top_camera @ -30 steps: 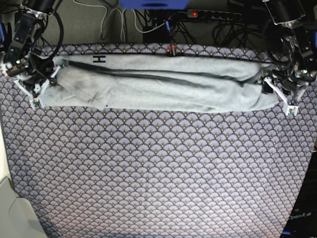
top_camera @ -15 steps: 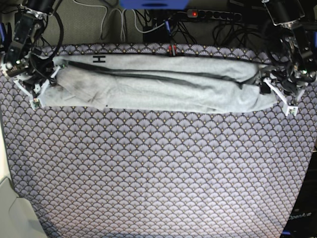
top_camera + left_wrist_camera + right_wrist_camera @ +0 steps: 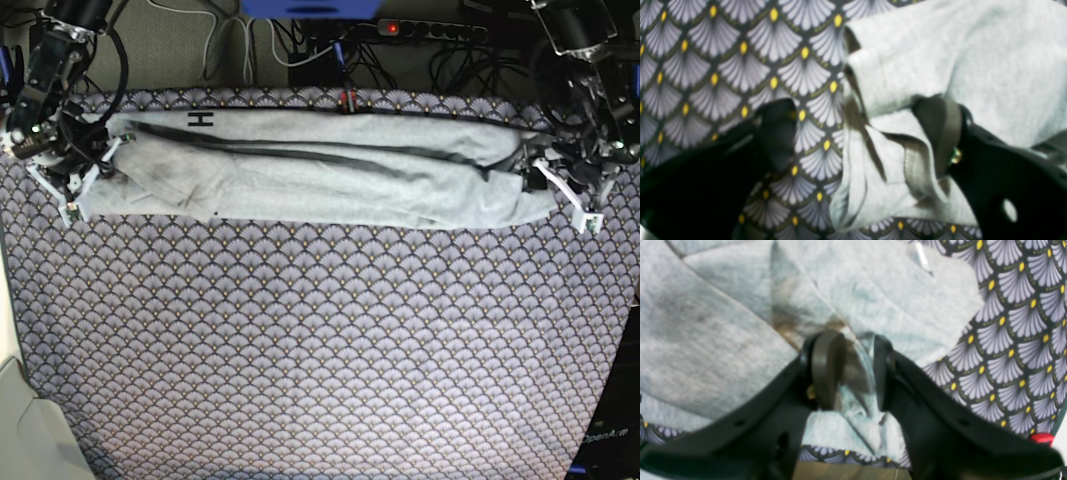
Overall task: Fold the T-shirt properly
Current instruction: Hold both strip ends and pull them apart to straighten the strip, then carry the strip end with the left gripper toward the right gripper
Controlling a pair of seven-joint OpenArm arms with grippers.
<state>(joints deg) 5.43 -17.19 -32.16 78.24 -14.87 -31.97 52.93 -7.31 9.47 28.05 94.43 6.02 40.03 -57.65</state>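
T-shirt point(image 3: 320, 180) lies as 1 long narrow band across the far part of the tabletop point(image 3: 320, 350), on the fan-patterned cloth, an arm at each end. A black letter H point(image 3: 201, 119) shows at the far edge near the right arm's end.

Right gripper point(image 3: 851, 370): jaws clamped on a bunched pinch of grey fabric; the wrist view shows cloth squeezed between both pads.

Left gripper point(image 3: 860, 133): jaws stand wide apart. 1 finger sits on the patterned cloth off the shirt; the other lies against or under the shirt's folded end. Nothing is clamped there.

Risks, as I judge them:
- With only 1 end held, any lift or pull by the right arm would drag the band askew and open the long folds.
- The left jaws straddle the shirt's edge unevenly; closing from here could catch only 1 layer, or nip the patterned cloth along with it.
- The right grip is a crumpled bunch, not a flat edge, so the next fold may start creased.

Hard to make out:
- Left wrist view is soft; cannot tell whether the inner finger is above or beneath the fabric.
- How many layers the band holds is not readable.
- Sleeves and collar are tucked out of sight.
- Base view crops both arms at the top.
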